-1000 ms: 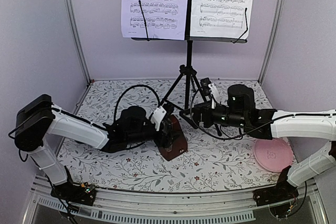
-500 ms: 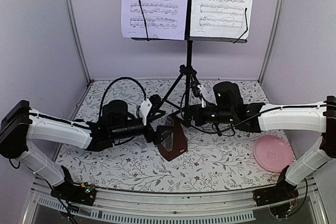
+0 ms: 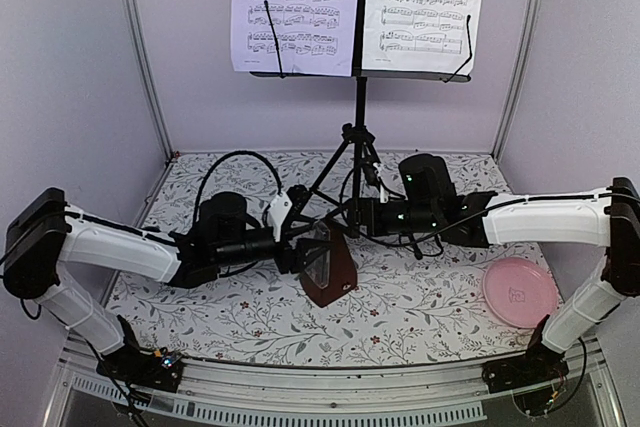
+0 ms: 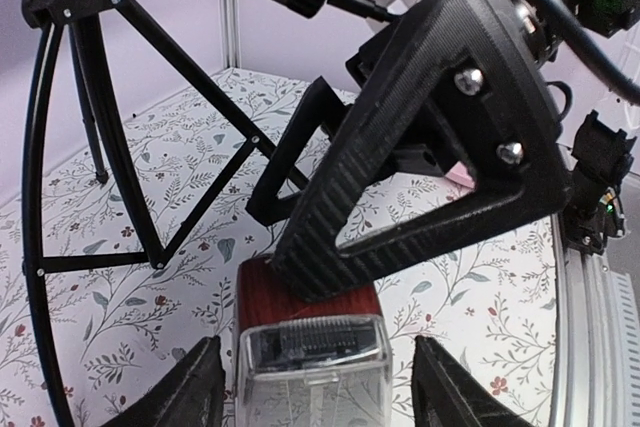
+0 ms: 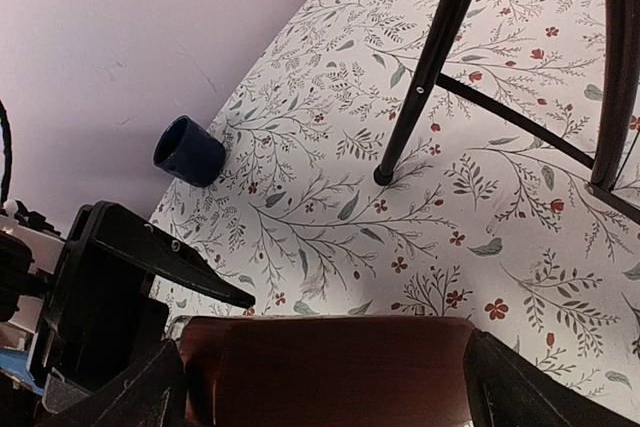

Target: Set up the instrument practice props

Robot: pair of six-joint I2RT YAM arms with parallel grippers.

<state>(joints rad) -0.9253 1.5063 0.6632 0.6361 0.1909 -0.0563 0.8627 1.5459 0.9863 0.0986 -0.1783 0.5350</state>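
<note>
Metronome [image 3: 328, 267] upright just in front of the music stand [image 3: 357, 137] legs. Left gripper [image 4: 318, 392] released, fingers flanking the metronome with gaps. Right gripper [image 5: 325, 387] straddling it from the stand side; cannot tell whether clamped.

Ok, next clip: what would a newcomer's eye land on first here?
The tall black music stand at the back, with two white sheets of music on its desk. Then the dark-red metronome at mid-table near the stand's feet, with the left claw and right claw both at it from opposite sides. A pink plate lies near the right front corner.
</note>
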